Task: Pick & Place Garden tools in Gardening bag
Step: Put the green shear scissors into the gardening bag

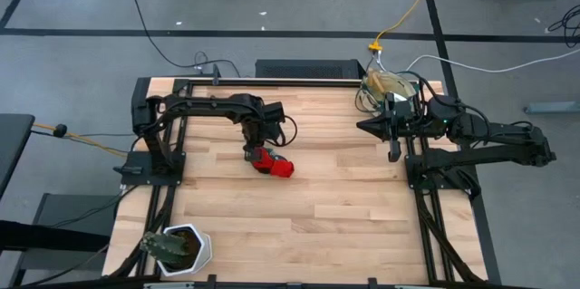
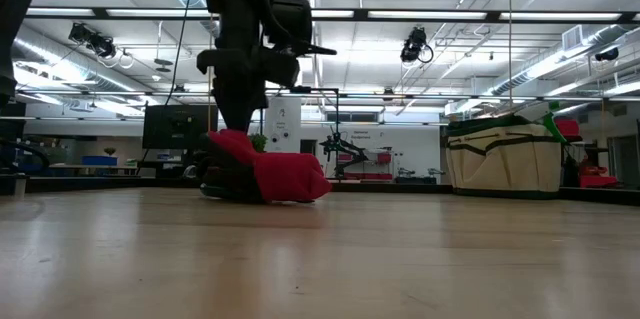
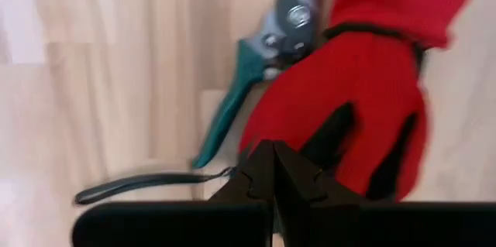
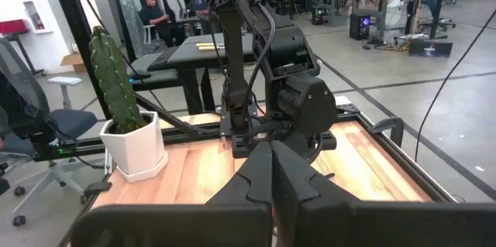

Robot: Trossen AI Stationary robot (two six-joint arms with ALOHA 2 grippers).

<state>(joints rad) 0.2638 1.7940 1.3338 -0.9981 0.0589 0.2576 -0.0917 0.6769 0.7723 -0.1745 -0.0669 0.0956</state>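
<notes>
The red glove point(image 1: 275, 165) point(image 2: 275, 174) lies in a heap mid-table, partly over green-handled pruning shears point(image 3: 249, 73). My left gripper point(image 1: 255, 147) point(image 3: 272, 154) points straight down, shut, its tips at the finger end of the glove point(image 3: 364, 84). My right gripper point(image 1: 362, 127) point(image 4: 271, 162) is shut, level and holds nothing above the table's right side. The beige gardening bag point(image 1: 390, 85) point(image 2: 503, 156) stands at the far right with green items showing at its top. My left gripper comes at the glove from above, its shut tips meeting the glove's raised end point(image 2: 230, 139). The glove rests on the table and on the shears. I cannot tell whether any cloth is caught between the fingers.
A white pot with a cactus point(image 1: 178, 248) point(image 4: 128, 135) stands at the near left corner. A black loop point(image 3: 132, 187) trails from the shears' handle. Bare wood point(image 1: 344, 198) lies between the glove and the bag. People sit beyond the table in the right wrist view.
</notes>
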